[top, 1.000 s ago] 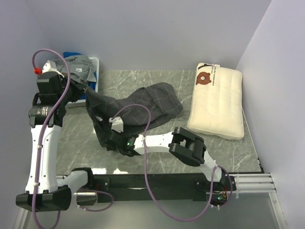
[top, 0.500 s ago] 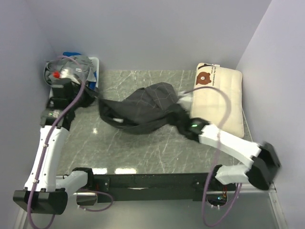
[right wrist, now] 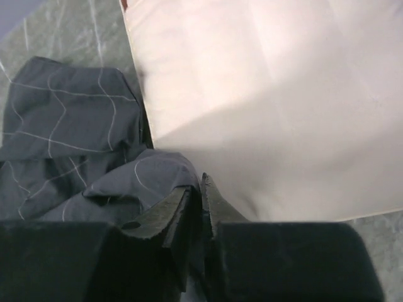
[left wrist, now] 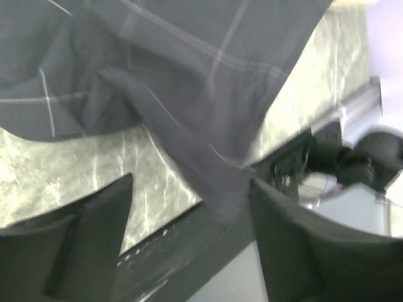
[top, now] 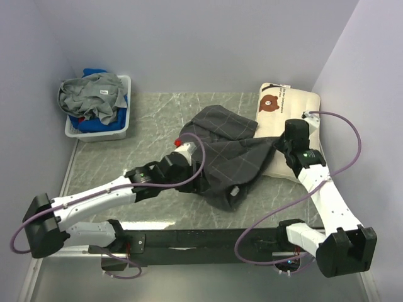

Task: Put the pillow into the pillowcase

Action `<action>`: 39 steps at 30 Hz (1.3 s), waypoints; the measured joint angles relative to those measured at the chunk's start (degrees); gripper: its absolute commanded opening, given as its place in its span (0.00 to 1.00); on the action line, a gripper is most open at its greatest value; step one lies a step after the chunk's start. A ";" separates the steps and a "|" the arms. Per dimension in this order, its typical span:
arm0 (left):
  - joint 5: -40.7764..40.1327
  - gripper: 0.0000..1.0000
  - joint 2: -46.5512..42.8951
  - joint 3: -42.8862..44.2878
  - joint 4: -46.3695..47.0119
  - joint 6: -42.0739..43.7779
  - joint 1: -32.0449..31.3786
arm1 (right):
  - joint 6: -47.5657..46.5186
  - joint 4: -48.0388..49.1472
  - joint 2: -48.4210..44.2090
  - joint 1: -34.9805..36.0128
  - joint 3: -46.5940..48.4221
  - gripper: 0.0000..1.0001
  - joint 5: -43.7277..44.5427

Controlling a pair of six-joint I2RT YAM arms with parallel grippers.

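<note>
Pillowcase (top: 227, 157) heaped on worktop (top: 126, 157), right edge lapping pillow (top: 277, 126). Right fingers (right wrist: 200, 201) closed, seemingly pinching that edge to drag the opening over it. Left fingers (top: 192, 179) spread, empty, beside the cloth: free to hold the mouth.

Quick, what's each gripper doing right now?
Left gripper: jaws open, gripping nothing.
Right gripper: closed on a fold of the pillowcase.

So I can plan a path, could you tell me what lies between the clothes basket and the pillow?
In the top view, bare table then the crumpled pillowcase lie between the basket and the pillow.
</note>
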 measured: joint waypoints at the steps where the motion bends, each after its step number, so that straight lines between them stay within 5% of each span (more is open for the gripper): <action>1: -1.57 0.87 1.33 0.87 -0.22 -0.31 -0.70 | -0.42 -0.35 0.48 -0.70 0.07 0.21 -0.61; 4: -6.64 0.88 2.05 4.09 -2.43 -1.73 1.49 | -1.07 -0.85 0.83 -1.42 0.07 0.18 -2.03; 9: -10.16 0.84 3.67 11.98 -2.54 -3.41 16.76 | -1.57 -0.76 0.11 -1.84 -0.07 0.10 -3.82; 14: -8.96 0.75 19.37 24.72 -0.20 -1.14 28.20 | -1.62 -1.05 -2.32 -1.92 -1.16 0.06 -5.33; 22: -5.51 0.75 51.95 47.67 1.07 9.09 31.87 | -1.97 -5.44 -12.17 -1.92 -1.75 0.04 -6.32; 28: -1.36 0.79 62.27 51.15 0.98 12.11 32.35 | -1.88 -10.62 -18.67 -1.92 2.86 0.03 -7.61; 30: 1.46 0.70 64.02 52.41 2.38 12.57 32.37 | -1.79 -10.99 -19.02 -1.92 4.61 0.03 -8.63; 31: 2.51 0.50 64.02 52.68 3.17 12.46 32.35 | -1.75 -11.04 -19.10 -1.92 5.29 0.03 -9.07; 35: 7.08 0.01 64.13 51.98 5.64 11.28 32.04 | -1.53 -11.58 -18.93 -1.95 7.15 0.03 -9.77; 39: 9.33 0.01 63.08 47.19 8.09 9.16 31.91 | -1.31 -11.69 -17.42 -1.95 7.80 0.03 -10.14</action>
